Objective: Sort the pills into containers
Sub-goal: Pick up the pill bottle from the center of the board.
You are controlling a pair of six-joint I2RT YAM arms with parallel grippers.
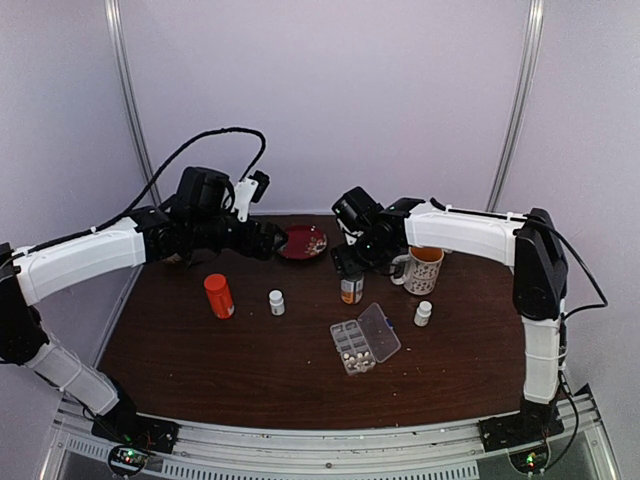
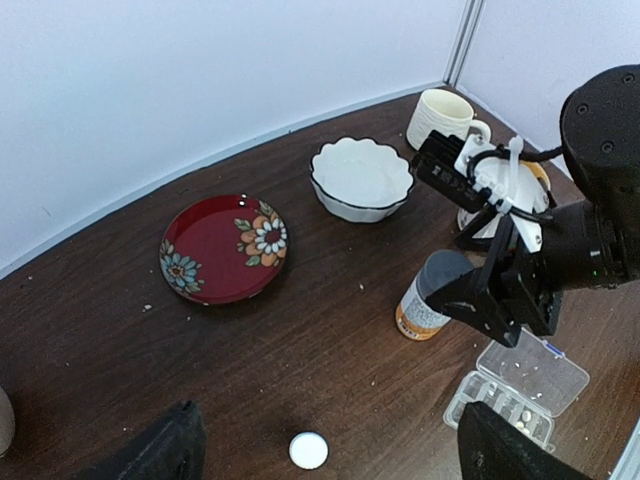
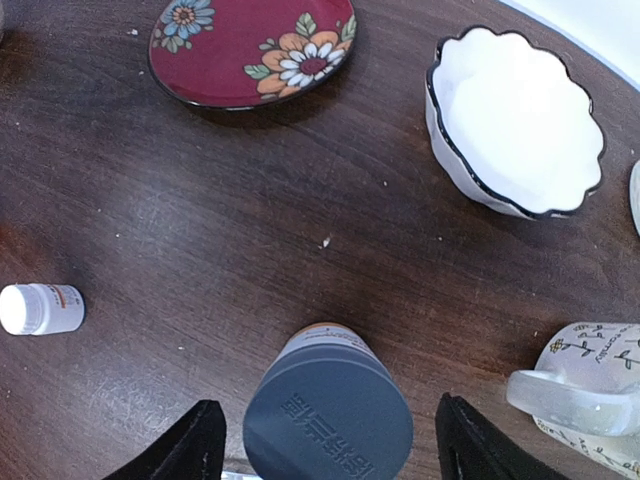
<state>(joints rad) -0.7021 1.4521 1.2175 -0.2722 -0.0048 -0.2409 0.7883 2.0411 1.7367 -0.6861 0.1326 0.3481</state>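
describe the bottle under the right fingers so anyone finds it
Find the clear organizer box mid-table. Just behind it, beside the floral mug, stands a bottle. Unlike the orange bottle and two white ones, it has a grey cap.

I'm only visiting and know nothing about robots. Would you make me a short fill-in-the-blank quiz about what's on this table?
1. The bottle below the open right gripper has a ____ cap.
2. The red plate is painted with ____.
3. The organizer box lies with its clear lid ____.
4. The white bowl has a thin ____ rim.
Missing words: grey; flowers; open; black.
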